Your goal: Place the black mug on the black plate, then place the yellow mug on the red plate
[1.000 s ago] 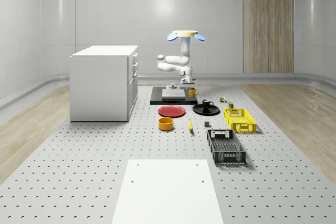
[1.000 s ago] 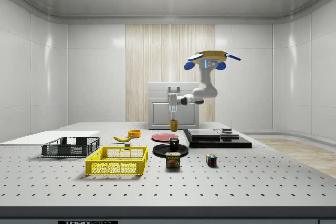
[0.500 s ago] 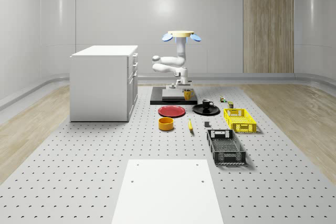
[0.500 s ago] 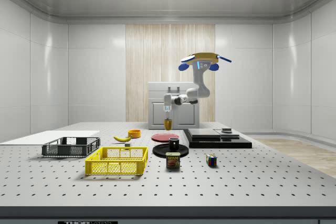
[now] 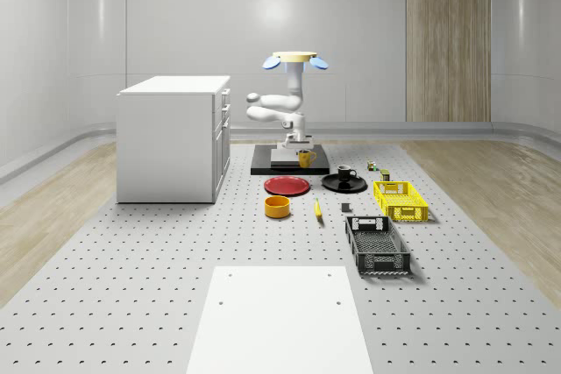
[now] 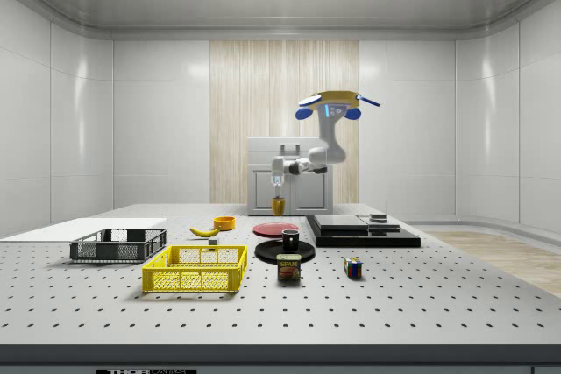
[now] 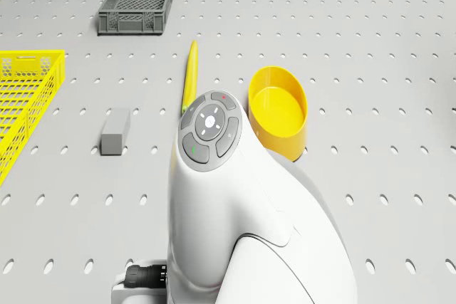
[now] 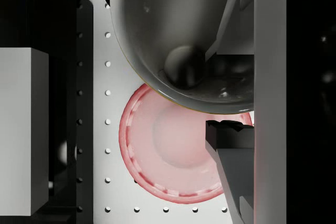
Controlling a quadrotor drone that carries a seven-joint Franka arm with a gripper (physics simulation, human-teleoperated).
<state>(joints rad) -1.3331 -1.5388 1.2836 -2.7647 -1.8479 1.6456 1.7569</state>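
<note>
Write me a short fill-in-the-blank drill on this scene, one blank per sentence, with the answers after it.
1. The gripper holds the ____ mug in the air.
2. The black mug stands on the ____ plate.
3. The red plate has ____ on it.
4. The drone hovers ____ the table.

Answers: yellow; black; nothing; above

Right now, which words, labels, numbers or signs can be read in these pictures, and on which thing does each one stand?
"SPAM": on the label of the can, in the side view.
White lettering on the dark strip at the table's front edge, side view: too small to read.
Buttons on the arm's round pad, drone view: small marks, no readable text.
</note>
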